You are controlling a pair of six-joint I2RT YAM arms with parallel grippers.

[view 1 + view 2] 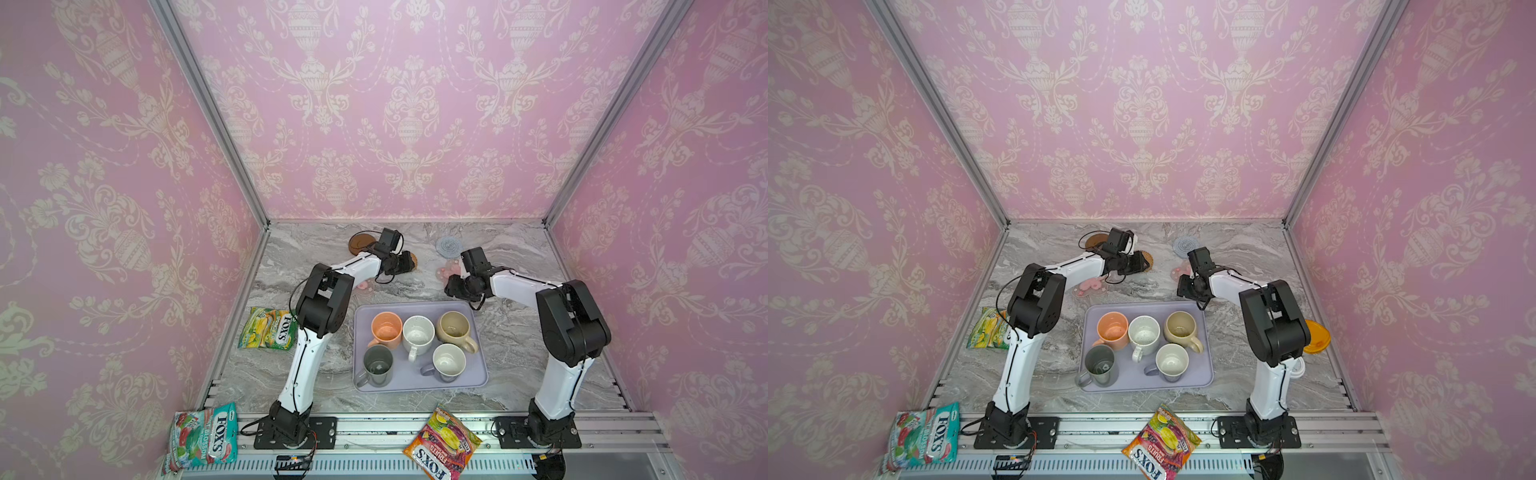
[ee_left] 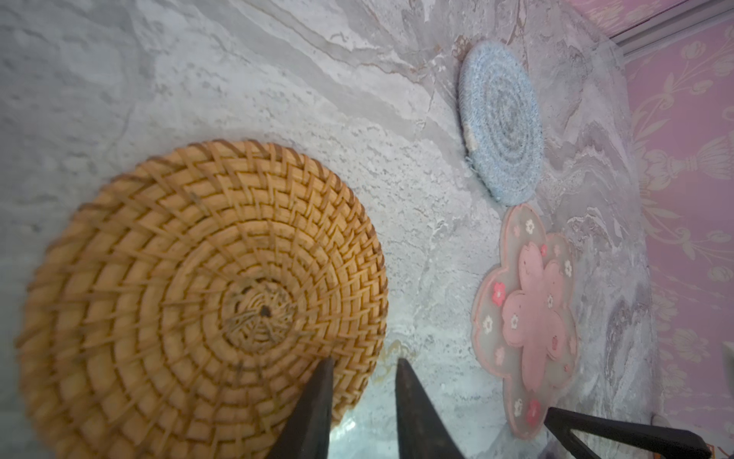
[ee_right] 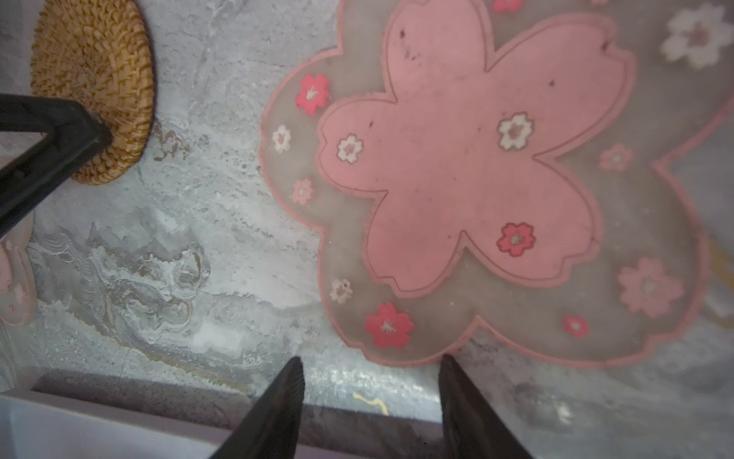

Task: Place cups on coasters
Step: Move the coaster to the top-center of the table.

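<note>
Three walls (image 1: 411,104) papered in pink, with a cream pattern of urns and leafy scrolls, close in the scene. Silver metal posts (image 1: 211,112) run up the two back corners. The surface (image 1: 415,232) is grey veined marble, evenly lit, with a ribbed metal rail (image 1: 374,428) along its near edge.

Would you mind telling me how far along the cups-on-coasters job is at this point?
Nothing looks done: the peach mug, white mug, beige mug, grey-green mug and lavender mug all stand on the lavender tray. Nothing is in hand: the left gripper hovers open by the rattan coaster, the right gripper open by a pink-flower coaster. All five placements remain.
</note>
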